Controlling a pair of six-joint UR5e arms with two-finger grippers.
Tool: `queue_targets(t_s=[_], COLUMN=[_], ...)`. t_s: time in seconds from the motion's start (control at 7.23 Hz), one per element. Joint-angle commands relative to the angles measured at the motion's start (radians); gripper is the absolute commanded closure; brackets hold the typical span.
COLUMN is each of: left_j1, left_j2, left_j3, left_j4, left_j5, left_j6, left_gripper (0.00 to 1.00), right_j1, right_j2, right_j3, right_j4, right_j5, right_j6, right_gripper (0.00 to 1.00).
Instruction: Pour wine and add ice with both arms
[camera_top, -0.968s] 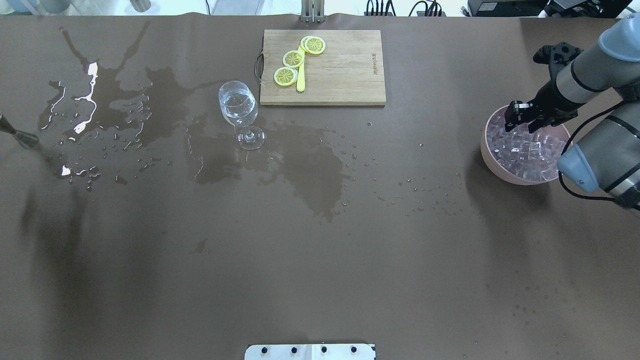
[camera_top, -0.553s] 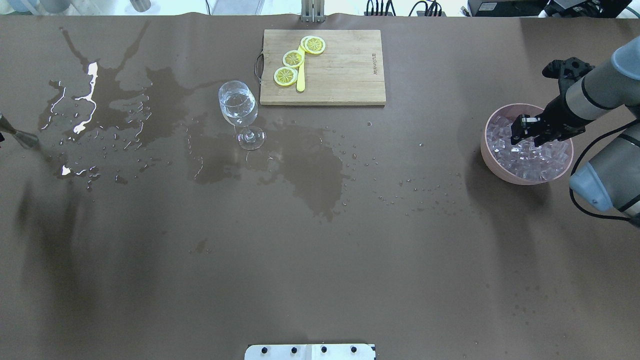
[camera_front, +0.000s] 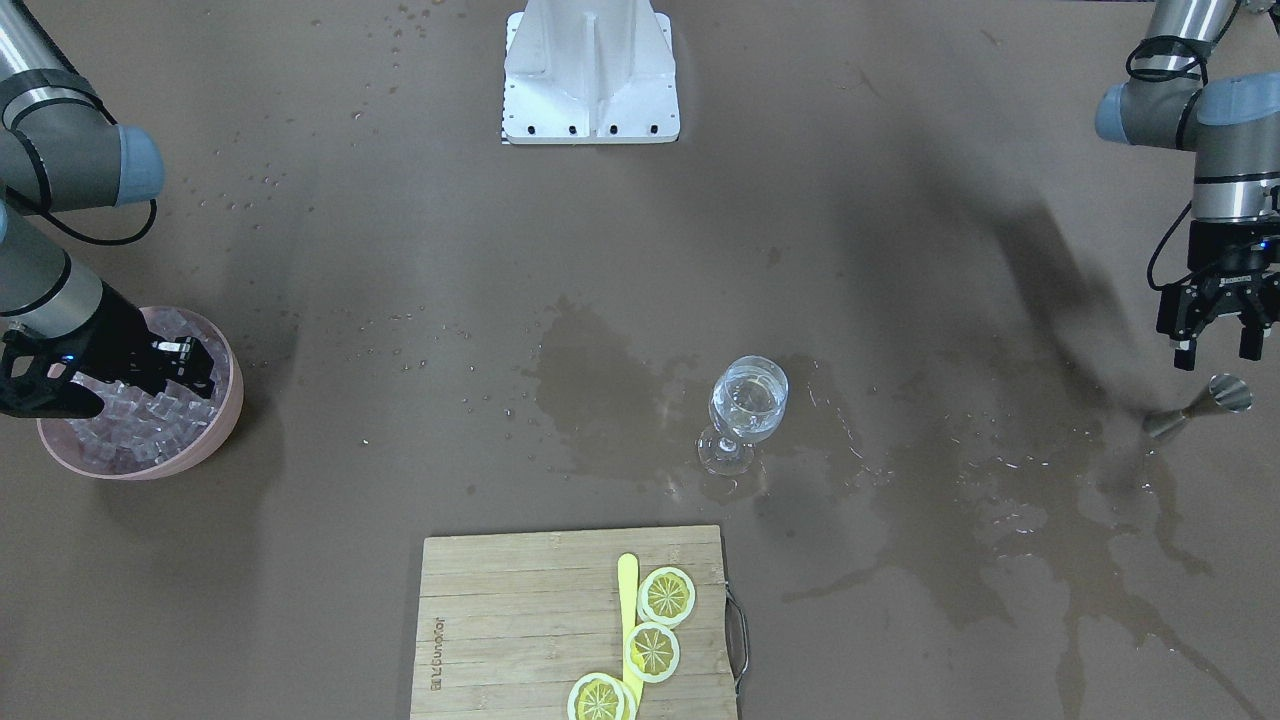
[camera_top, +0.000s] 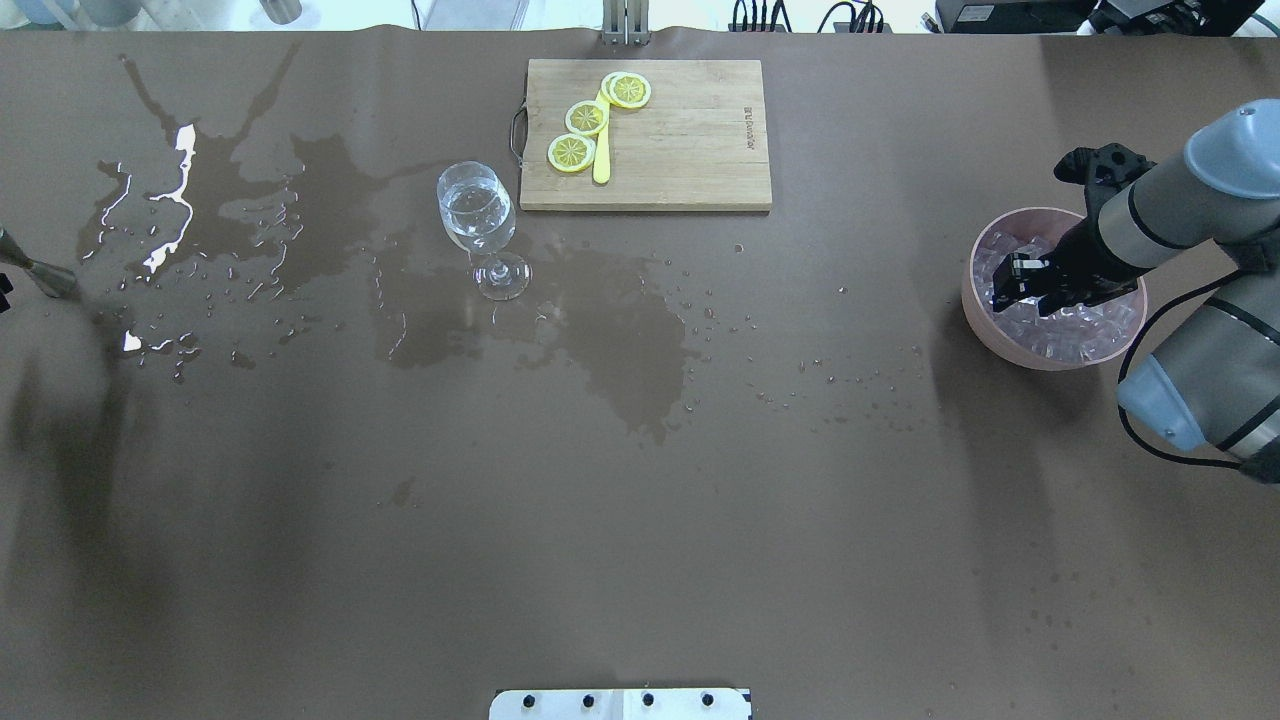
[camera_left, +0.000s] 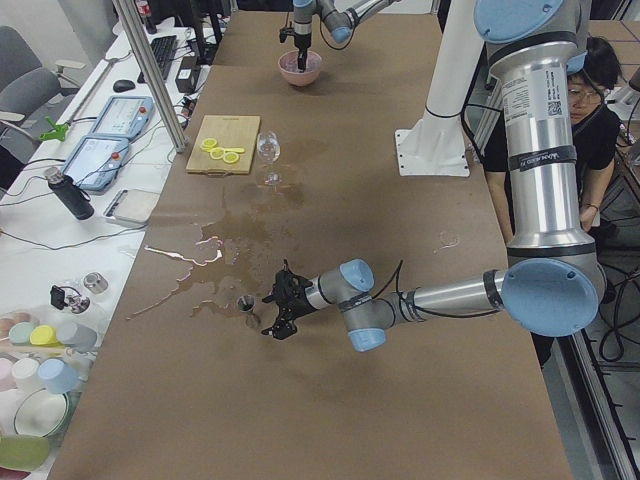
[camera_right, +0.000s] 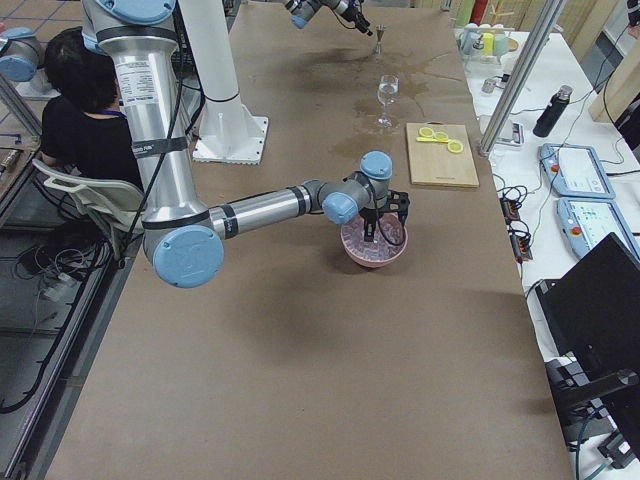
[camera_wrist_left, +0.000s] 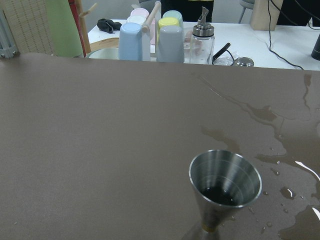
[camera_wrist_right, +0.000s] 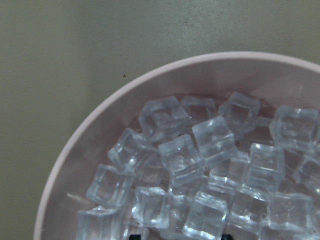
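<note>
A pink bowl (camera_top: 975, 300) at the table's right end holds many clear ice cubes (camera_wrist_right: 180, 160). My right gripper (camera_top: 1020, 285) is open and down among the cubes; it also shows in the front view (camera_front: 190, 365). It holds nothing that I can see. A wine glass (camera_top: 478, 215) with clear wine stands upright near the board; it also shows in the front view (camera_front: 748, 400). My left gripper (camera_front: 1215, 345) is open and empty, just above a steel jigger (camera_front: 1200, 405) that stands on the table; the jigger also shows in the left wrist view (camera_wrist_left: 225, 190).
A wooden cutting board (camera_top: 680, 130) with lemon slices (camera_top: 587, 117) and a yellow knife lies at the back. Wet spill patches (camera_top: 620, 340) spread across the brown table from the glass to the left end. A white mount (camera_front: 590, 70) stands at the robot's side.
My right gripper has moved lower and to the left inside the bowl, down among the ice cubes. The glass and jigger have not moved.
</note>
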Motion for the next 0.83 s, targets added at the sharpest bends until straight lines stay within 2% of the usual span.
queue_targets(t_s=[0.0,0.42,0.69], left_j1=[0.033,0.044,0.049], left_j2=[-0.022,-0.041,-0.067], left_j3=[0.001,0.049,0.105], left_j4=[-0.001,-0.036,-0.075], left_j5=[0.033,0.058,0.102], left_j6=[-0.028,-0.031,-0.025], left_gripper=[0.04,0.06,0.06], right_j1=[-0.001,0.019,0.031], right_j2=[-0.003,-0.003,-0.003], right_j3=[-0.005,-0.012,-0.013], right_j4=[0.001,-0.001,-0.001], right_j5=[-0.001,0.004,0.004], right_j6=[-0.011,-0.046,-0.046], right_gripper=[0.39,0.39,0.50])
